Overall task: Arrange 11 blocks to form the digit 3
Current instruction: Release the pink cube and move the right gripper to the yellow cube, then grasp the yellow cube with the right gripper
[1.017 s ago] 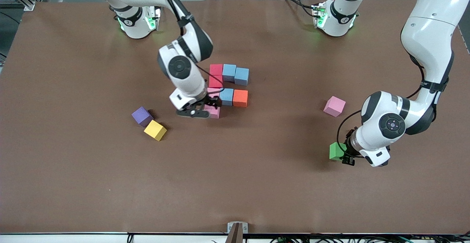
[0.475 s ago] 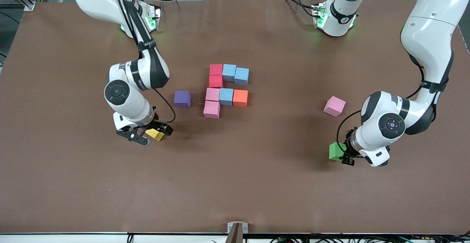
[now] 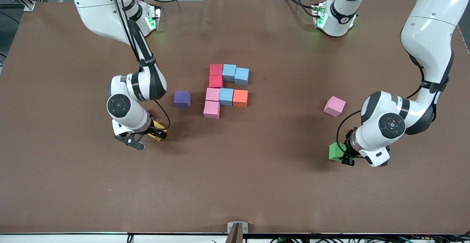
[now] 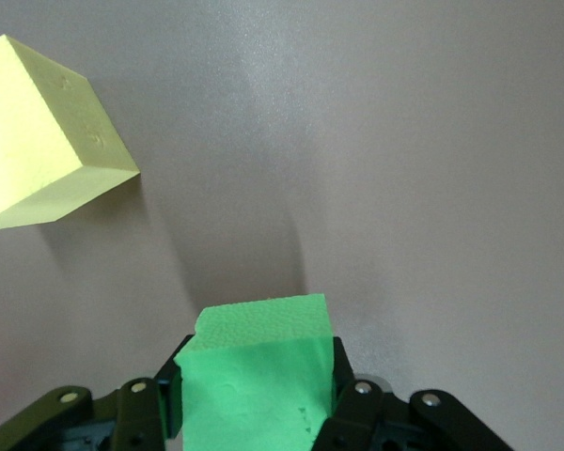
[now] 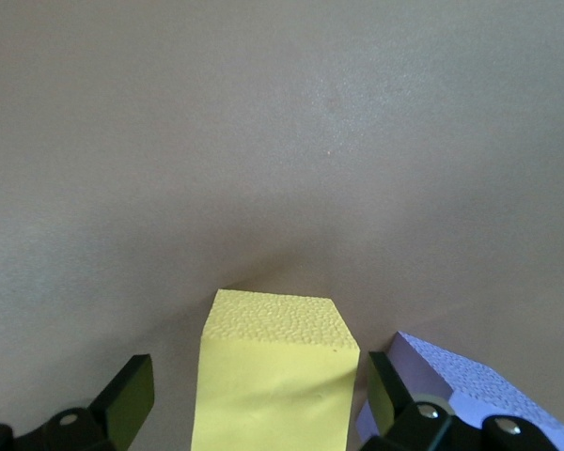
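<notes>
I see left gripper (image 3: 343, 157) clamped on green block (image 3: 336, 151); right gripper (image 3: 147, 138) fingers spread around yellow block (image 3: 158, 134), probably not touching; other blocks near both.

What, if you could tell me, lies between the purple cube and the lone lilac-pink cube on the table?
In the front view, the partly built block figure lies between the purple cube and the lilac-pink cube; bare tabletop fills the rest.
</notes>
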